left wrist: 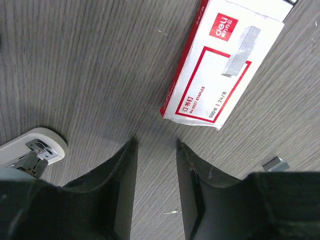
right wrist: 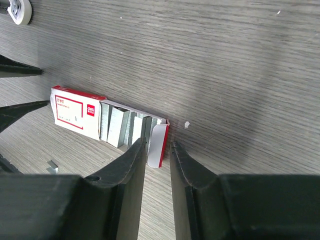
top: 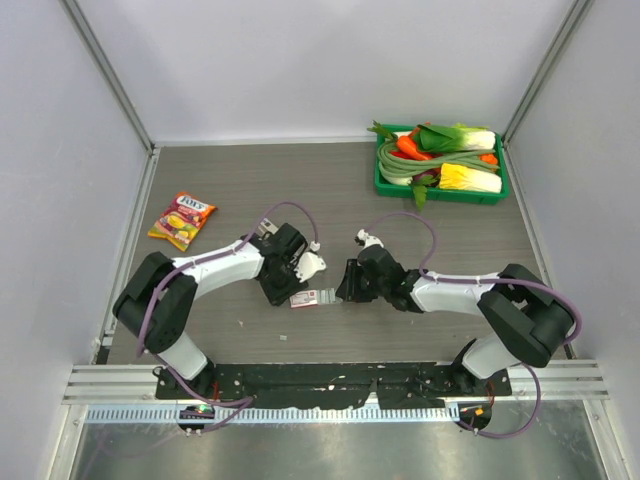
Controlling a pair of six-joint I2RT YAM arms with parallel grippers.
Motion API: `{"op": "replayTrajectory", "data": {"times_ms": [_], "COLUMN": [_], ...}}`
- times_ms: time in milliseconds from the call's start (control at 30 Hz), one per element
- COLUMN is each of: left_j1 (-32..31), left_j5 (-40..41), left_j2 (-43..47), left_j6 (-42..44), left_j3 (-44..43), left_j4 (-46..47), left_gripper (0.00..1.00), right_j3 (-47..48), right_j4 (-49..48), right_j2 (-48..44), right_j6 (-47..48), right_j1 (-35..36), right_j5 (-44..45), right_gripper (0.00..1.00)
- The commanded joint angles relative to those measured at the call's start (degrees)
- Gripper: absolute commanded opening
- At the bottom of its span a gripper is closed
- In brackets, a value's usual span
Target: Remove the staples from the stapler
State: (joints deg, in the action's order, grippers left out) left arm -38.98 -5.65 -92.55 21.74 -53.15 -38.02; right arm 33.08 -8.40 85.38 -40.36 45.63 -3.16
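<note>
The stapler [top: 311, 265] lies on the table beside my left gripper. Only its white end shows in the left wrist view [left wrist: 35, 147] and the right wrist view [right wrist: 20, 10]. A short silvery strip of staples [left wrist: 275, 163] lies loose on the table near the box and also shows in the right wrist view [right wrist: 52, 165]. My left gripper [left wrist: 156, 142] is open and empty, low over the table between the stapler and the box. It shows in the top view [top: 287, 290]. My right gripper [right wrist: 157, 144] is open and empty, its tips at the box's open flap [right wrist: 159, 142].
A red-and-white staple box [left wrist: 220, 65] lies between the grippers [top: 305, 298], open at one end with several staple strips inside [right wrist: 120, 127]. A candy bag [top: 182, 219] lies at the left. A green tray [top: 383, 182] of vegetables stands at the back right.
</note>
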Motion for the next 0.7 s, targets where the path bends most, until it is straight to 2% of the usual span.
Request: {"op": "replayTrajectory", "data": {"times_ms": [0, 667], "left_j1": [0.13, -2.41], "left_j5": [-0.77, -2.61], "left_j2": [-1.57, -6.06], "left_j6": [-0.82, -5.65], "left_j3": [-1.35, -6.62], "left_j4": [3.13, 5.41], "left_gripper": [0.4, 0.39], "right_j3": [2.07, 3.83], "right_j4": [-1.18, -1.0], "right_j2": [0.48, 2.42], "right_j6": [1.6, 2.57], "right_j1": [-0.19, 0.78], "right_j5": [-0.45, -0.09], "right_gripper": [0.31, 0.27]}}
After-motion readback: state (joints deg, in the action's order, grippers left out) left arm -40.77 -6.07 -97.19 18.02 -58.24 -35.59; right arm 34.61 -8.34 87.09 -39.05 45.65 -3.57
